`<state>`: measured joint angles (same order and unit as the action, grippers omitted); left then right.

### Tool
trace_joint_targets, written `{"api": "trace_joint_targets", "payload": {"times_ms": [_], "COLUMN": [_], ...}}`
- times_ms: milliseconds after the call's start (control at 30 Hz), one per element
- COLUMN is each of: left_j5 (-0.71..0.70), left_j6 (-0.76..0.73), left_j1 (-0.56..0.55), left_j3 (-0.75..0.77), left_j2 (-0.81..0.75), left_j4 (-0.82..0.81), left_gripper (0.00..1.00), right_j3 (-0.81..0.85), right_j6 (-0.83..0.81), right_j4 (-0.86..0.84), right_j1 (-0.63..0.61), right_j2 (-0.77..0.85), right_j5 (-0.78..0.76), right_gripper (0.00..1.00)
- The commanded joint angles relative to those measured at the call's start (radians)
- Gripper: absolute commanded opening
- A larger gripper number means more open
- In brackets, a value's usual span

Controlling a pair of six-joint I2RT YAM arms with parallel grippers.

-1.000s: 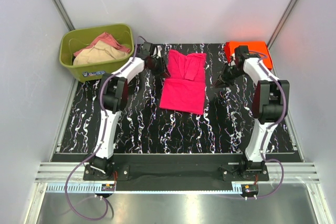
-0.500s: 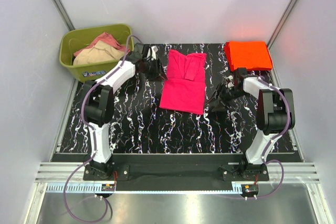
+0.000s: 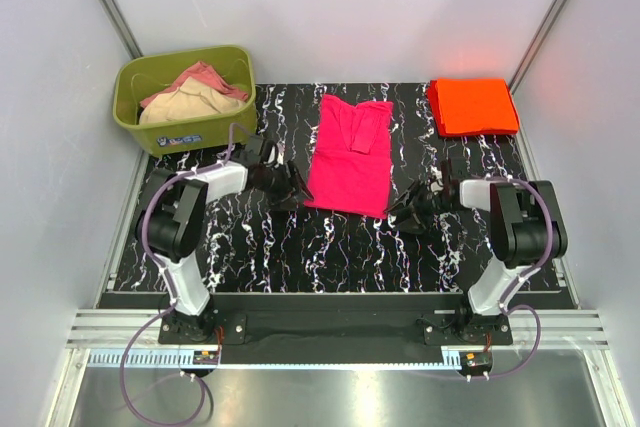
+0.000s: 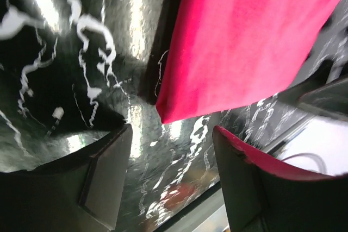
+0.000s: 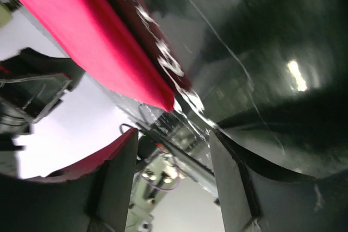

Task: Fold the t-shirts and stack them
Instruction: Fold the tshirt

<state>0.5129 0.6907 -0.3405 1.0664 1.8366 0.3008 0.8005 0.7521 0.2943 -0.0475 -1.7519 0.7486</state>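
Top: shows pink t-shirt (image 3: 350,157) mid-frame, narrowed lengthwise; orange t-shirt (image 3: 472,107) folded upper right. Flanked at lower corners by left gripper (image 3: 293,188) and right gripper (image 3: 406,210).
Left wrist: spread wide, nothing held, pink corner at centre.
Right wrist: likewise released, corner at centre.
Likely pre-grasp for crosswise fold; next, pinch both corners.

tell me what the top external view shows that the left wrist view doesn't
Only top external: the olive-green tub holding clothes, the folded orange shirt at the far right corner, and the right gripper by the pink shirt's near right corner. Only left wrist: the left gripper's fingers apart, the shirt's near left corner seen between them. Both: the pink shirt on the black marbled table.
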Motion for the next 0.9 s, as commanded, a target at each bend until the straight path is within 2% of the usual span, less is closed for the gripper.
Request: {"api": "trace_joint_targets", "payload": {"times_ms": [0, 133, 233, 367, 467, 533, 767, 867], "left_j5": [-0.052, -0.088, -0.122, -0.171, -0.205, -0.224, -0.254, -0.257], "left_j6": [0.209, 0.415, 0.533, 0.747, 0.844, 0.880, 0.943, 0.949], "left_j1": [-0.014, -0.035, -0.051, -0.060, -0.064, -0.068, -0.074, -0.072], "left_j3": [-0.120, -0.255, -0.296, -0.393, -0.434, -0.454, -0.491, -0.499], "left_j2": [-0.088, -0.132, -0.116, -0.105, -0.088, -0.085, -0.073, -0.065], "left_j4": [-0.173, -0.362, -0.415, -0.555, -0.631, -0.664, -0.704, -0.710], "left_gripper": [0.66, 0.68, 0.67, 0.63, 0.62, 0.62, 0.60, 0.56], "right_j3": [-0.096, -0.182, -0.234, -0.251, -0.300, -0.326, -0.345, -0.342], "right_j6": [0.205, 0.367, 0.478, 0.582, 0.691, 0.750, 0.805, 0.808], "right_j4": [-0.208, -0.339, -0.464, -0.481, -0.507, -0.517, -0.494, -0.482], "right_j1": [-0.014, -0.055, -0.095, -0.156, -0.176, -0.184, -0.207, -0.209], "right_j2": [0.107, 0.147, 0.160, 0.175, 0.204, 0.209, 0.201, 0.189], "right_j5": [-0.054, -0.167, -0.238, -0.348, -0.439, -0.477, -0.538, -0.540], "right_gripper": [0.64, 0.66, 0.65, 0.63, 0.58, 0.57, 0.55, 0.51]}}
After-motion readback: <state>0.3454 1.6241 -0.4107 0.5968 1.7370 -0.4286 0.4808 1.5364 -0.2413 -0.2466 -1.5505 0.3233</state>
